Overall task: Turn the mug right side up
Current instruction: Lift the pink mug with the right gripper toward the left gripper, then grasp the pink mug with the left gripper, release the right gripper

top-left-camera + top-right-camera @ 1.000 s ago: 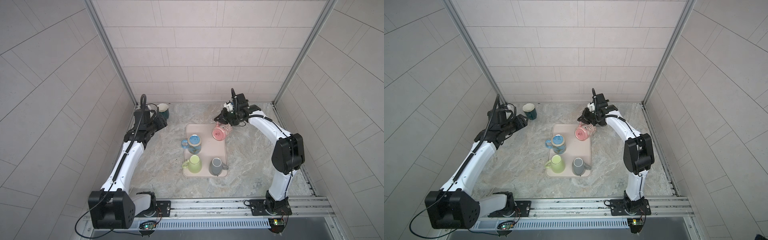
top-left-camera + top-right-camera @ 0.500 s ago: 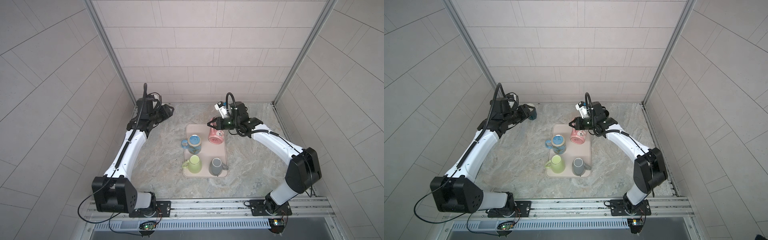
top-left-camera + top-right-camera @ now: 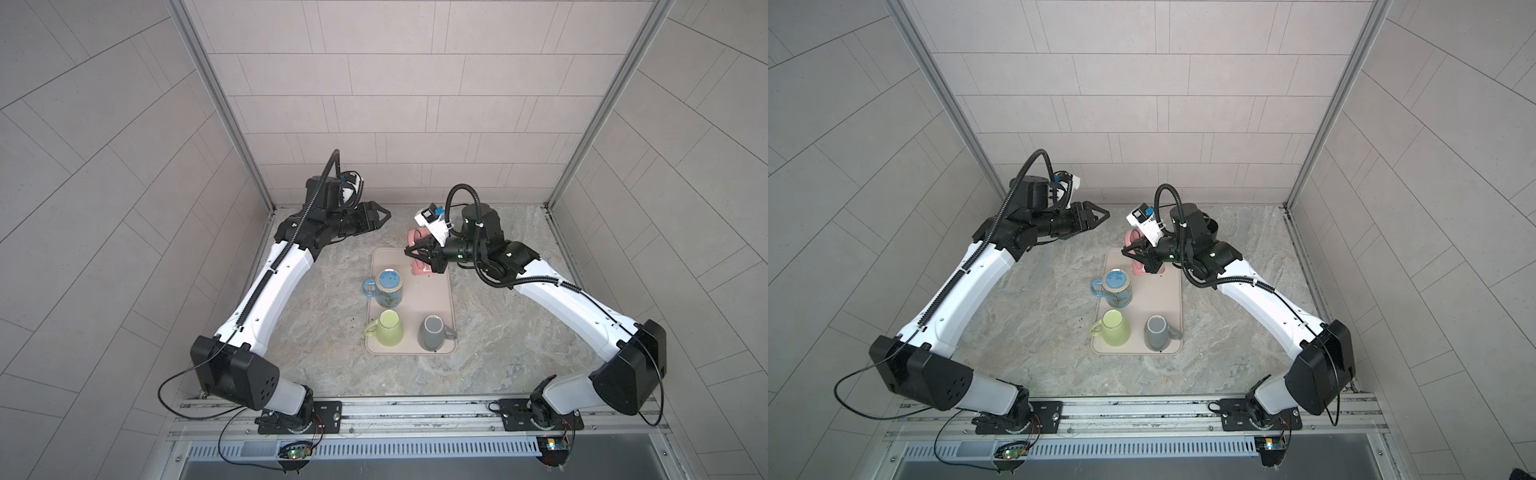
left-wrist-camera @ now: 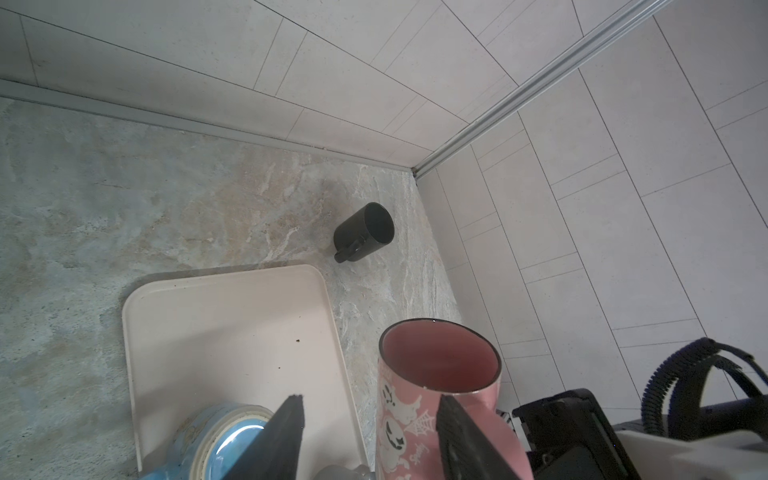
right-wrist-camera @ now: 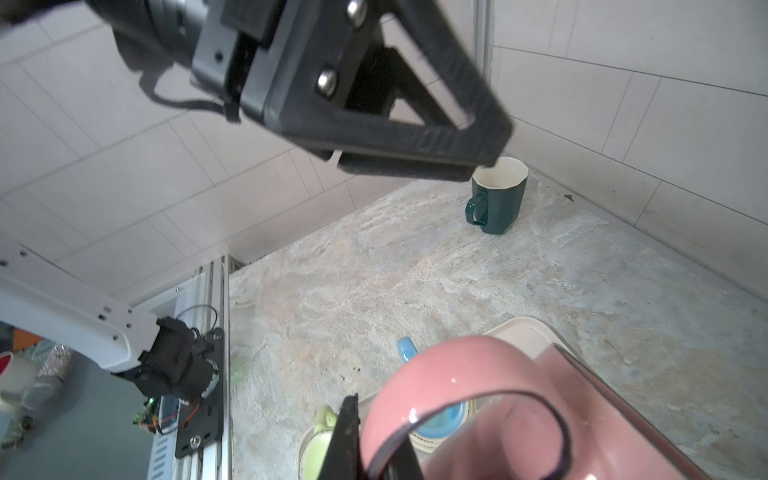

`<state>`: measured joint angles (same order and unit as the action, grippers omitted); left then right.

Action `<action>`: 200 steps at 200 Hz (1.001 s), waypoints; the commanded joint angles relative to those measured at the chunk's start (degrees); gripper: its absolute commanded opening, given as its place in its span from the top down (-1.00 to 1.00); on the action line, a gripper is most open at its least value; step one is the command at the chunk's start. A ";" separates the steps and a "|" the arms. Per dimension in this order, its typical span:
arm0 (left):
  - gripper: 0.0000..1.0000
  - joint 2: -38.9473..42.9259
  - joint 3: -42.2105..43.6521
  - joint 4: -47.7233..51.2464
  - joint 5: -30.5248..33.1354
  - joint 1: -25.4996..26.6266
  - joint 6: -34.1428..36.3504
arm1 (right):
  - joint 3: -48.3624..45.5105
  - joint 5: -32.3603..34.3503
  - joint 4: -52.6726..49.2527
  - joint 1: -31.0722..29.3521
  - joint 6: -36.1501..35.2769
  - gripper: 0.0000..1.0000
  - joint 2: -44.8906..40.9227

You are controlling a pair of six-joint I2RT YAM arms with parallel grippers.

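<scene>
tray [image 3: 428,299] mid-table [image 3: 324,353] (three mugs [image 3: 432,334] on it)

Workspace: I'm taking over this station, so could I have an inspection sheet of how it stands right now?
Surface: marbled table, dark specks on the tray.
Job's things: pink mug mouth up at the tray's far right corner; blue mug and green mug bottom up; grey mug, cannot tell.
Clutter: dark green mug and black mug off the tray, mouths up.
Grippers: left gripper open, empty; right gripper shut on the pink mug's handle.
Cables: a hose arches over each wrist; loose cable at the left base.
Surroundings: tiled walls, front rail.
</scene>
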<state>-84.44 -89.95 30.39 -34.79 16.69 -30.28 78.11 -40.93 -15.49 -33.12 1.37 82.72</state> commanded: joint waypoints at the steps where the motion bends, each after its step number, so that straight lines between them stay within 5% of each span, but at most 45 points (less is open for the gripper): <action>1: -0.14 1.21 -1.45 2.19 -1.76 1.27 1.45 | 3.87 1.43 -2.76 -0.92 -10.51 1.00 -1.65; 110: -0.13 2.42 0.02 2.93 -4.13 5.68 0.48 | 8.28 8.59 -5.36 -2.47 -14.08 1.00 2.84; 200: -0.12 1.47 2.21 1.57 -4.84 7.58 -0.65 | 11.01 8.33 -3.16 -2.71 -13.20 1.00 5.96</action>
<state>-83.68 -88.55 33.26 -39.00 23.73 -30.52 85.97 -31.92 -24.25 -35.35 -10.31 89.49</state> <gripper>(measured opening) 0.562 0.074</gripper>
